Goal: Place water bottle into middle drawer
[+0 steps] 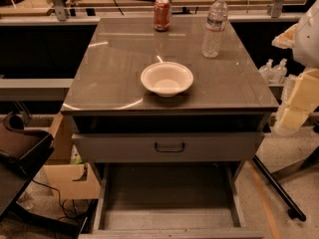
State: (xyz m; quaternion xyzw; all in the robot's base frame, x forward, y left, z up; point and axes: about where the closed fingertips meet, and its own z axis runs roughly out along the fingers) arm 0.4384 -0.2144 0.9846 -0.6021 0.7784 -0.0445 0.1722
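Note:
The water bottle [215, 26] stands upright at the far right of the cabinet top [114, 68]; it is clear ribbed plastic with a white cap. The middle drawer [169, 198] is pulled out at the bottom of the view, and its flat grey floor is bare. My gripper [295, 106], cream coloured, hangs at the right edge of the view. It is beside the cabinet's right front corner, below and to the right of the bottle, and apart from it. It holds nothing that I can see.
A red soda can [161, 14] stands at the far middle of the top. A white bowl [167, 78] sits near the front centre. A grey drawer front with a black handle [169, 147] is above the open drawer. Two tiny clear bottles [273, 69] stand to the right, behind the cabinet.

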